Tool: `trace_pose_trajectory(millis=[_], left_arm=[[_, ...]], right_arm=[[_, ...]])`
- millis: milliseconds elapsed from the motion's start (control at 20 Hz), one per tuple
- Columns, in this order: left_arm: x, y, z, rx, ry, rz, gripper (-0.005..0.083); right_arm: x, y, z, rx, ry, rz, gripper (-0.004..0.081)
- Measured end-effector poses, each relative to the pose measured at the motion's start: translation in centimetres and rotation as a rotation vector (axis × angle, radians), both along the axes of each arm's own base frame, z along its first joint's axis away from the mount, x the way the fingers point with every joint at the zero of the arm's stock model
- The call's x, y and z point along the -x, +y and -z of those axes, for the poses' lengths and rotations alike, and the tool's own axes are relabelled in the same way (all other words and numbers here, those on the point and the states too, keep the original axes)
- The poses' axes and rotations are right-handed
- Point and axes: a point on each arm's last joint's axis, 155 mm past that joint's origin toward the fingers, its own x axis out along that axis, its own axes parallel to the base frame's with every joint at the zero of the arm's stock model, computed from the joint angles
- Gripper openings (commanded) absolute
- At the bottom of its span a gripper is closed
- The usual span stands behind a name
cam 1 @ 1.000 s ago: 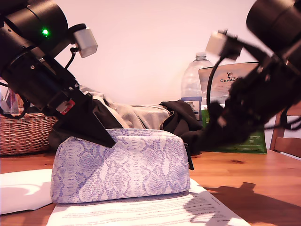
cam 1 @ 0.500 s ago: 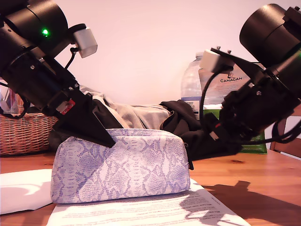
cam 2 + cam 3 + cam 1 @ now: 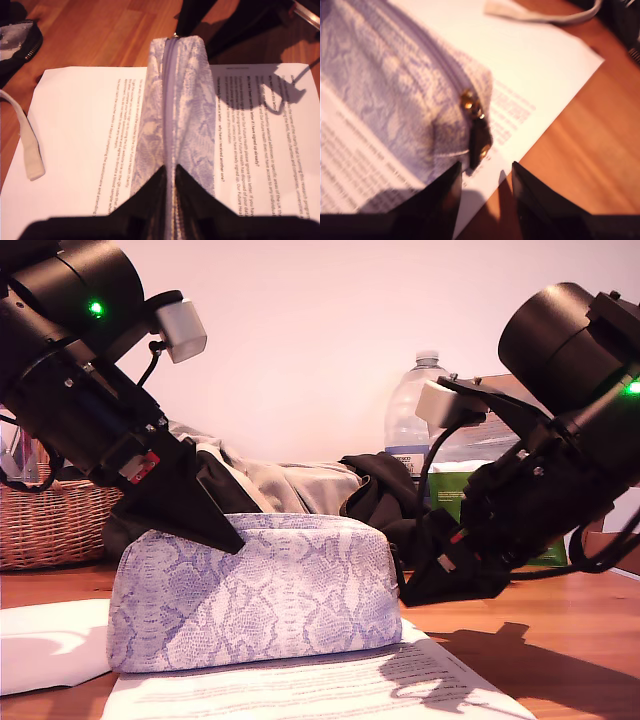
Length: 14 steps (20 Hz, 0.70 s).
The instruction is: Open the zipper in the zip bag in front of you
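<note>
Wooden table (image 3: 560,640), zip bag (image 3: 255,590) zipped shut on printed paper (image 3: 320,690).

Warm pink-orange cast across all 3 views. Exterior view: bright washed wall, both arms near-silhouette, little dark detail; hard shadow on the table (image 3: 520,660) at the exterior view's right, so light is from above. First wrist view is sharp; printed paper (image 3: 85,150) legible, crisp arm shadow on it. Second wrist view is soft and blurred, paper blown out, zipper (image 3: 475,130) smeared.
</note>
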Motion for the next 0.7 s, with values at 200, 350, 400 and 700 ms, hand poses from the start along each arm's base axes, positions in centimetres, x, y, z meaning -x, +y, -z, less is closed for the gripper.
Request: trace_pose_trajectory(millis=[200, 350, 400, 700], left_arm=[[0.0, 0.0, 0.0, 0.000, 0.000, 0.000, -0.0016], [0.0, 0.0, 0.0, 0.000, -0.001, 0.000, -0.0016], [0.0, 0.0, 0.0, 0.000, -0.001, 0.000, -0.0016], [0.0, 0.0, 0.0, -0.002, 0.002, 0.000, -0.0016]], right_arm=[[-0.4, 0.1, -0.5, -0.006, -0.027, 0.007, 0.0147], [-0.4, 0.4, -0.7, -0.019, -0.031, -0.005, 0.0046], [-0.4, 0.6, -0.8, -0.023, -0.034, -0.009, 0.0004], [-0.3, 0.8, -0.9, -0.011, -0.048, -0.005, -0.0013]])
